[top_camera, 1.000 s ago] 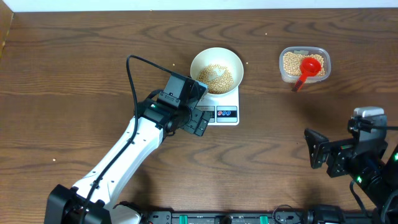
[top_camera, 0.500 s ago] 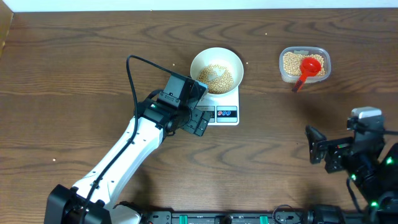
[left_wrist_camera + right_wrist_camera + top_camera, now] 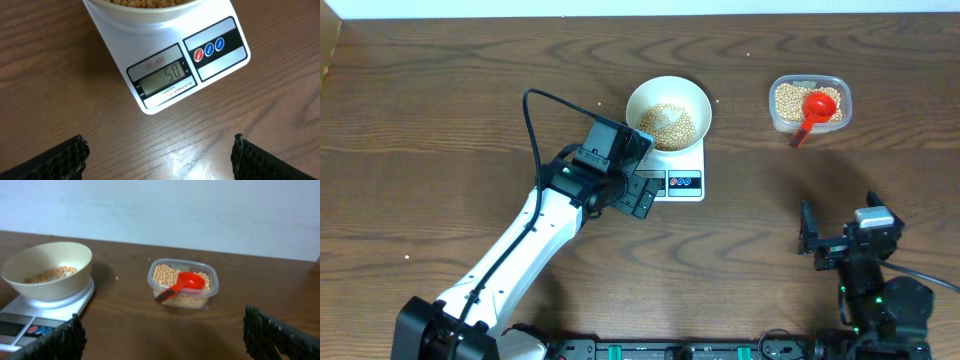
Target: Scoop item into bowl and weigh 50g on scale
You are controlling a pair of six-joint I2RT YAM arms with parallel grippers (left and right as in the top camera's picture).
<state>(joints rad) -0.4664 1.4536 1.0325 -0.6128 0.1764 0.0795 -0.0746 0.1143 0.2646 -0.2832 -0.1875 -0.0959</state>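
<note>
The white bowl [image 3: 668, 100] stands on the white scale [image 3: 682, 184] and holds tan beans [image 3: 670, 124]. In the left wrist view the scale [image 3: 220, 55] shows 50 on its grey display, with the bowl [image 3: 150, 12] at the top edge. My left gripper [image 3: 647, 197] hovers open just in front of the scale's display, and bare wood lies between its fingers [image 3: 75, 155]. My right gripper [image 3: 837, 228] is open near the front right of the table, well apart from everything. Its view looks across at the bowl [image 3: 55, 287], the beans [image 3: 52, 273] and the scale [image 3: 30, 317].
A clear plastic tub [image 3: 776, 106] of beans stands at the back right with a red scoop [image 3: 817, 106] resting in it, handle over the front rim. The right wrist view also shows that tub [image 3: 210, 287] and scoop [image 3: 186, 283]. A few stray beans lie near the bowl.
My right arm has come down lower and turned so that its open gripper faces the back of the table. The left arm, bowl and scale have not moved.
</note>
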